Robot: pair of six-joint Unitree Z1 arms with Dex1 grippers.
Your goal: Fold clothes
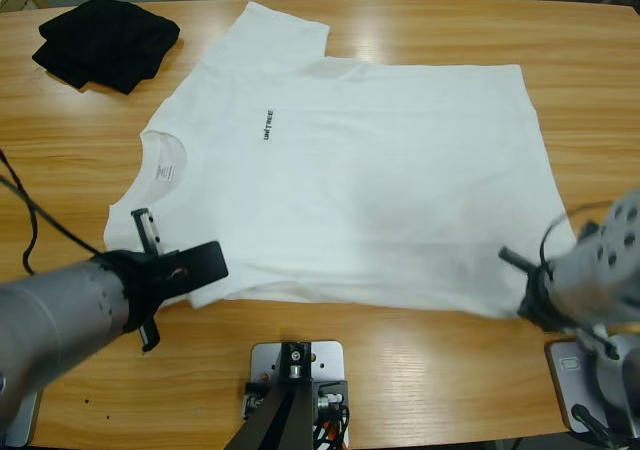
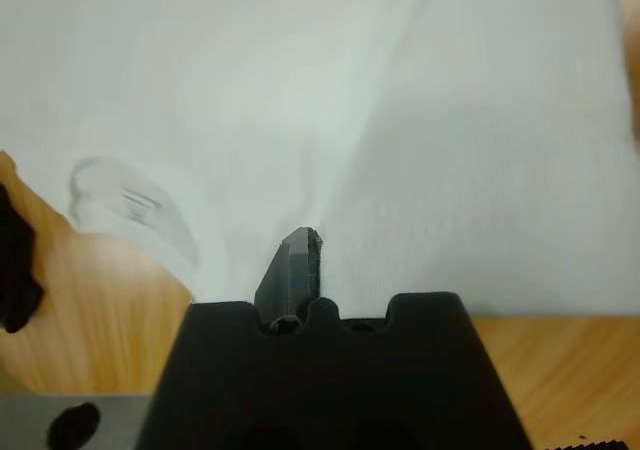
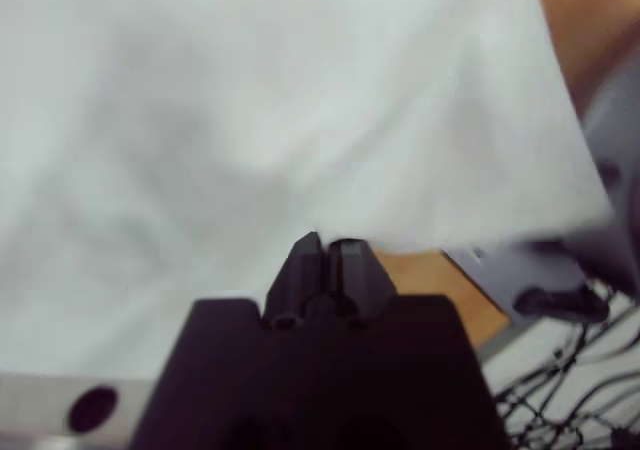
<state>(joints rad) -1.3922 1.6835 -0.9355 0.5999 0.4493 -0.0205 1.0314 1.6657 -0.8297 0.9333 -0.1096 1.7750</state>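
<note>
White T-shirt (image 1: 360, 180) edge pinched in both clenched end effectors, black garment (image 1: 105, 40) only overhead

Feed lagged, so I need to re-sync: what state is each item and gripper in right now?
White T-shirt: spread flat, near edge at both grippers, near sleeve not visible.
Black garment: folded, at the far corner, apart from the shirt.
Left gripper: shut on the shirt's edge near the collar.
Right gripper: shut at the shirt's hem corner.

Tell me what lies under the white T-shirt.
The white T-shirt lies spread flat on the wooden table, whose bare wood shows all around it. Whatever might sit beneath the cloth is covered. The black garment lies apart, not under it.
</note>
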